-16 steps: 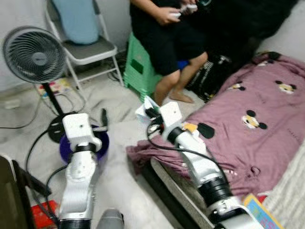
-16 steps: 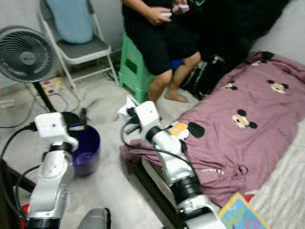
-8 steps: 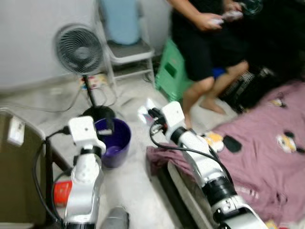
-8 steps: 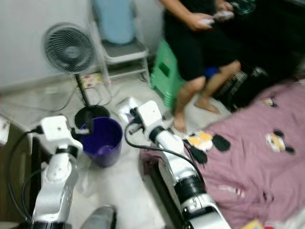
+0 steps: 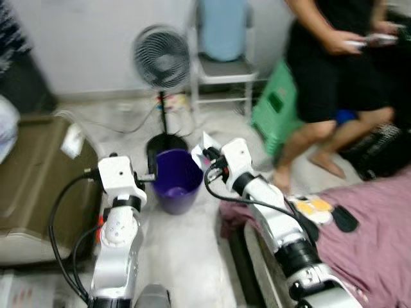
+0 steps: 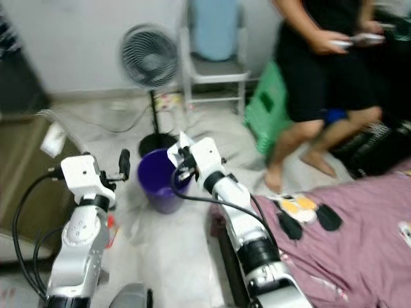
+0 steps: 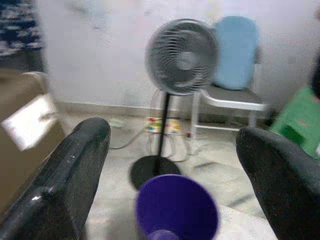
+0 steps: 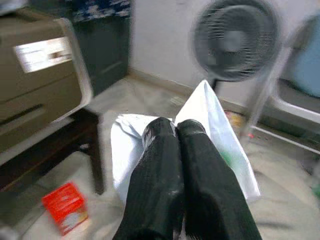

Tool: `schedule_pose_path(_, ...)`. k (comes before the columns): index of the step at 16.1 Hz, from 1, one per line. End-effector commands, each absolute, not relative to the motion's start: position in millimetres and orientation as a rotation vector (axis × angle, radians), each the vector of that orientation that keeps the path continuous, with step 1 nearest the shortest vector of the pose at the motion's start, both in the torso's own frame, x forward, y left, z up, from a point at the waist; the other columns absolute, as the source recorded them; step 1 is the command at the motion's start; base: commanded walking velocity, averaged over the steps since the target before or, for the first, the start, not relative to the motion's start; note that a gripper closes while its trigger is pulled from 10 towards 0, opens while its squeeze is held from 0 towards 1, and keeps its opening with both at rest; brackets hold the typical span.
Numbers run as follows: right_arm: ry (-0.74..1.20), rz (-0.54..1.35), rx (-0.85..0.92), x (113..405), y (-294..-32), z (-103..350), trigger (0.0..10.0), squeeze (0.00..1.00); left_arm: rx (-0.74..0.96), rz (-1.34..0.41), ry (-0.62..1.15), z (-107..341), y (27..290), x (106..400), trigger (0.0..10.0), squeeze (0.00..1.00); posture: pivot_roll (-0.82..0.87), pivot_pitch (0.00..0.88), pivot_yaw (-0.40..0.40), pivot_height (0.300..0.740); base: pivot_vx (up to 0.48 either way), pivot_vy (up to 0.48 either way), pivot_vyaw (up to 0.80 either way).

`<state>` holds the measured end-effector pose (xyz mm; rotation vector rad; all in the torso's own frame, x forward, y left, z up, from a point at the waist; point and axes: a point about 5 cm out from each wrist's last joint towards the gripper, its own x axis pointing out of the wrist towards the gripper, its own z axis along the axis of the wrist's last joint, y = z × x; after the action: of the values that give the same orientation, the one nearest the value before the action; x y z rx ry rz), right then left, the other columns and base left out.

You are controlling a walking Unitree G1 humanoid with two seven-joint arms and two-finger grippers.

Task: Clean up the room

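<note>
Head views blurred; camera likely in motion.

Lower frame: both silver arms reach forward. Right end effector (image 8: 175, 132) has its fingers pressed together on a white wrapper (image 8: 215, 120); in the left eye view it sits at centre frame, just beside the right rim of the purple bin (image 5: 173, 179). Wrapper appears to be at or just short of the rim, not yet over the opening; cannot tell exactly.

Left end effector (image 7: 172, 165) has fingers wide apart, nothing between them, aimed at the bin from the bin's left side.

Lower right of frame: pink bedding (image 5: 379, 237) with cartoon prints. A red packet (image 8: 65, 207) lies on the floor in the right wrist view, lower left, near a dark furniture leg.

Middle to upper frame: fan (image 5: 160, 61) on a stand behind the bin, a chair (image 5: 221, 67) beyond it, a green stool (image 5: 276, 109) upper right with a person (image 5: 334, 70) sitting on it.

Progress, judged: one piece of rubbish is in hand and carried to the bin; release is not yet done. The red packet looks like remaining litter. Cleanup is early.
</note>
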<state>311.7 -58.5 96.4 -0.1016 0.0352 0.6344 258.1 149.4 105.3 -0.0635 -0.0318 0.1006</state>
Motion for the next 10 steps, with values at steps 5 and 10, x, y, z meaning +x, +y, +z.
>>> schedule_pose_path(5,0.011,0.653,-0.094,312.9,-53.0,102.2,10.0,0.00,-0.063,0.082,-0.035,105.9,153.0,257.0,10.0,0.00,0.06,0.000,-0.085,0.740,0.000,0.000,0.39)
schedule_pose_path(10,0.015,0.640,-0.096,314.1,-54.5,102.0,10.0,0.00,-0.083,0.055,-0.045,107.6,149.3,255.0,10.0,0.00,0.06,0.000,-0.083,0.740,0.000,0.000,0.00)
